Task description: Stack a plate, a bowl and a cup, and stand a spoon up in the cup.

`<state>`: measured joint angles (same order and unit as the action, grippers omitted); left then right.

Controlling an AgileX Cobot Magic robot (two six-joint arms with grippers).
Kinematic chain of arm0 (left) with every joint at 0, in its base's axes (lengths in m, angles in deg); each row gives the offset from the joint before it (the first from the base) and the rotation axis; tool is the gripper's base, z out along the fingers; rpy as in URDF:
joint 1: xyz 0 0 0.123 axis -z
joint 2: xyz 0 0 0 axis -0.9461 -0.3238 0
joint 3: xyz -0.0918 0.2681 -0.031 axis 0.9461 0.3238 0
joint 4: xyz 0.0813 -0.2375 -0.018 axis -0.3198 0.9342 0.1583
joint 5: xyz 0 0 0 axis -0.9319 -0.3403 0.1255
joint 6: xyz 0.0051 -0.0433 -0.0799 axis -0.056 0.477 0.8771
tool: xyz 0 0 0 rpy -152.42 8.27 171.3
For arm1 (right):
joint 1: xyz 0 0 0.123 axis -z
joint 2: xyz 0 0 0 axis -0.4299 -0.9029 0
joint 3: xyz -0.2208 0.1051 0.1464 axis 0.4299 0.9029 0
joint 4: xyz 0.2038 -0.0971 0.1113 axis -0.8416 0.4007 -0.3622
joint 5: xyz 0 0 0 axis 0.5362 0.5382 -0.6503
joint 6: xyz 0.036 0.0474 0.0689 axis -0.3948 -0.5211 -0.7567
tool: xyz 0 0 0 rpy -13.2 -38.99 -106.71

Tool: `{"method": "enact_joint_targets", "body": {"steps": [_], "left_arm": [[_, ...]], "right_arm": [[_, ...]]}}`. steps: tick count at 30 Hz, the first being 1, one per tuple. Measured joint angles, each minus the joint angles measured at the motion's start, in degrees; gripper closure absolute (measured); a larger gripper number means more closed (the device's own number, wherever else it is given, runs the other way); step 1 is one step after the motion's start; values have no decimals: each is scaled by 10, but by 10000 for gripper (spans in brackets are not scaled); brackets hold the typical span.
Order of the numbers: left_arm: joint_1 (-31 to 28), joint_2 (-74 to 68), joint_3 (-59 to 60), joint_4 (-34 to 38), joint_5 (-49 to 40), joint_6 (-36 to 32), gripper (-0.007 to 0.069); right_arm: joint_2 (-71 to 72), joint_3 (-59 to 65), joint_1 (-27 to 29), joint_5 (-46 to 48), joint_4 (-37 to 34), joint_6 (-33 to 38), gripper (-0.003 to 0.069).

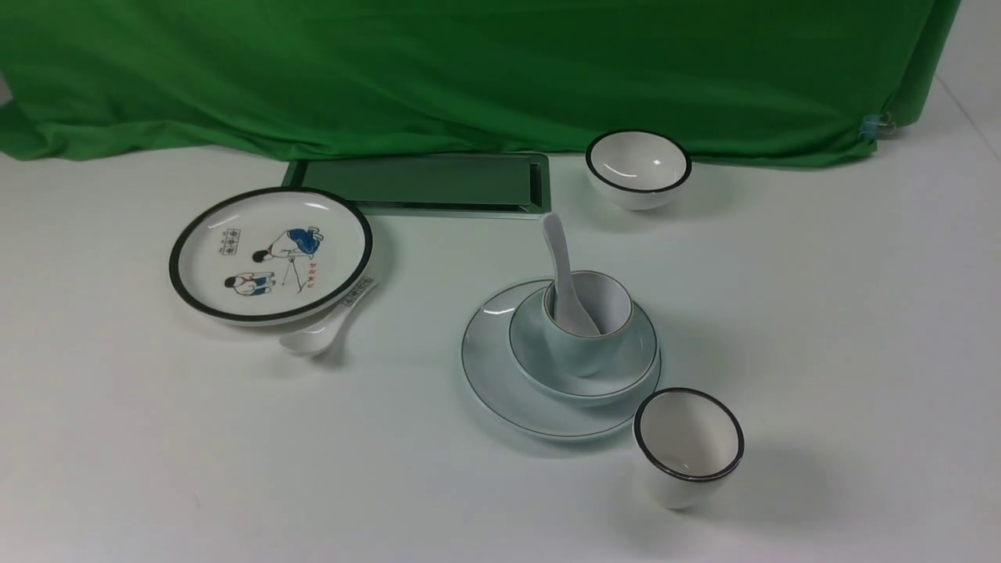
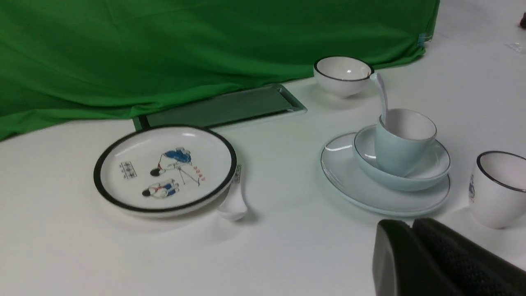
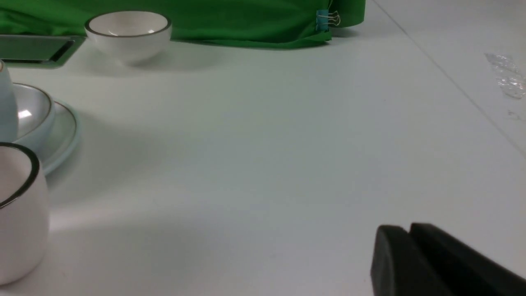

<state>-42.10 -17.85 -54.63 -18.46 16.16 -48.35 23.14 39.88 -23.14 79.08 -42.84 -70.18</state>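
The plate (image 1: 500,391) carries the bowl (image 1: 626,367); the cup (image 1: 583,344) stands inside, holding the spoon (image 1: 565,274); left claw (image 2: 411,230) and right claw (image 3: 409,234) are both closed, empty.

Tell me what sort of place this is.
Probably a lab or studio tabletop staged for robot recording, not a real dining room: a green cloth is hung as backdrop and held by a binder clip, and mismatched tableware sits on a bare white table.

I see a pale blue cup (image 1: 586,332), a white spoon (image 1: 565,274), a cartoon-printed black-rimmed plate (image 1: 270,254), and a green cloth (image 1: 469,70).
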Motion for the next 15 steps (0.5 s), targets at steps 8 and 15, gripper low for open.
{"method": "enact_joint_targets", "body": {"steps": [8,15], "left_arm": [[-212,1,160,115,324,-135,631],[-351,3,247,147,357,-154,631]], "right_arm": [[0,0,0,0,0,0,561],[0,0,0,0,0,0,537]]}}
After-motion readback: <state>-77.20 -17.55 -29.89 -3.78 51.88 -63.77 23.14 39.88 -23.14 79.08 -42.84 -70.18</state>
